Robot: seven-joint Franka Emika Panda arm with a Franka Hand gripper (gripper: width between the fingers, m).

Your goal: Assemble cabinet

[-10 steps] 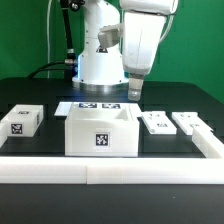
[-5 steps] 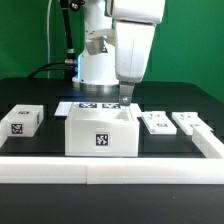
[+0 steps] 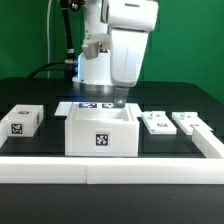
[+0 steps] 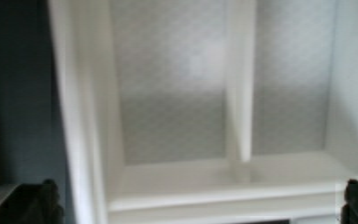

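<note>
The cabinet (image 3: pixel 101 133) body sits open-topped on the bench (image 3: pixel 40 95). Loose panels (image 3: pixel 156 123) lie unfitted at the exterior view's right. The end effector (image 3: pixel 119 102) hangs over the cabinet's back wall, released and empty. Assembly looks barely begun.

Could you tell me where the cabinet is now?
In the exterior view, the cabinet sits mid-table, between the small white cube on the view's left and two flat panels on its right.

Behind, green backdrop (image 3: pixel 30 40); black tabletop (image 3: pixel 30 95); white rail (image 3: pixel 60 172) along front edge.
</note>
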